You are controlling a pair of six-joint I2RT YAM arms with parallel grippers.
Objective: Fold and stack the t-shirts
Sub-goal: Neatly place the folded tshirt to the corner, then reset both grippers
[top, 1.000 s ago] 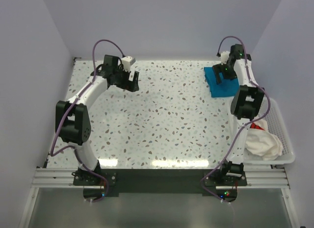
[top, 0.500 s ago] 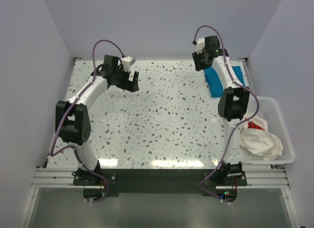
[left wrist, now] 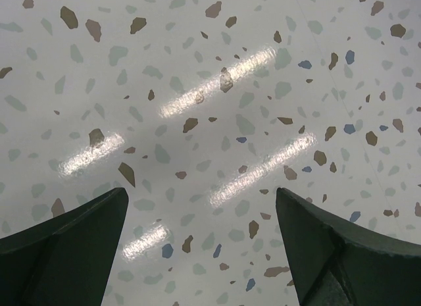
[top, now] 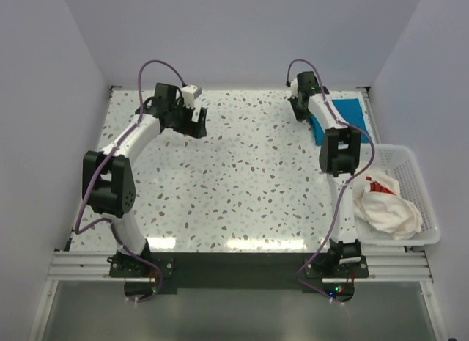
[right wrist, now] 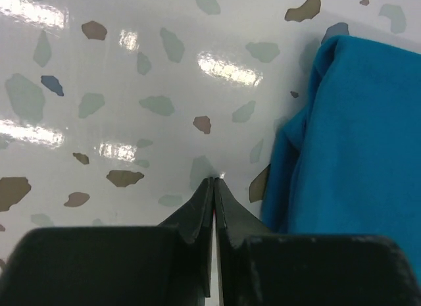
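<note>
obs, overhead + both wrist views

- teal t-shirt (top: 349,111): folded flat at the far right corner of the table (top: 242,180). the right arm crosses its near-left part, so its full outline and long axis cannot be read from above
- white t-shirt (top: 388,213) with red marks: crumpled heap, unfolded, inside the basket (top: 401,243) off the table's right edge, level with the right arm's lower link. no long axis to speak of in that state
- right gripper (top: 297,108): far side of the table, at the left edge of the teal t-shirt. in its wrist view the right gripper (right wrist: 214,182) has jaws pressed together tip to tip, nothing between them, tips low over bare table. the folded edge of the teal t-shirt (right wrist: 355,135) lies just beside the tips, on the right side of that view; contact with the cloth cannot be told
- left gripper (top: 196,124): far left-centre of the table, well apart from both shirts. the wrist view shows the left gripper (left wrist: 200,197) with jaws spread wide, only speckled table below, holding nothing

judgement: 1 of 2 shirts looks done; the white t-shirt has yet to be fetched, spread and folded

key relation: the white t-shirt sits to the right of and nearer the bases than the right gripper, with the basket wall around it. the right arm is plainly the nearer; the left would have to cross the whole table. the right jaws would need to part, and the approach should come from above, over the basket rim, not from the side
</note>
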